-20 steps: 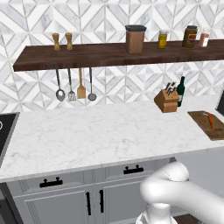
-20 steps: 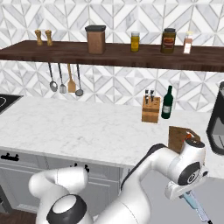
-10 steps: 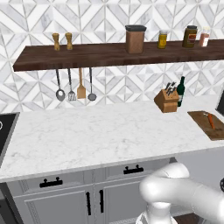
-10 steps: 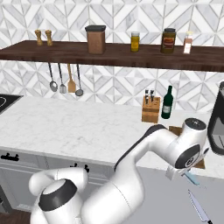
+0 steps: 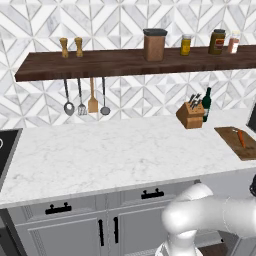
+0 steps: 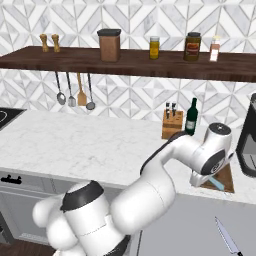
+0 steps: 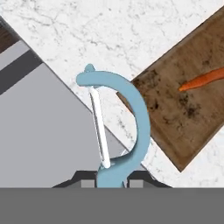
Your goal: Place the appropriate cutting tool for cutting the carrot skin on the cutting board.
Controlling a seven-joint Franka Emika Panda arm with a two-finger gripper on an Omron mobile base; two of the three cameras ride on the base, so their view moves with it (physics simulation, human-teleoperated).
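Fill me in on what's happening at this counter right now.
The robot arm's gripper is shut on a light blue peeler, holding it just off the near corner of the dark wooden cutting board. The peeler is not yet on the board. A small carrot lies on the board. A knife lies on the grey surface below the counter, and a knife block stands at the back.

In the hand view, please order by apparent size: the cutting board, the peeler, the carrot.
1. cutting board, cut off by the frame
2. peeler, enlarged by being near the camera, held in the gripper
3. carrot, partly cut off
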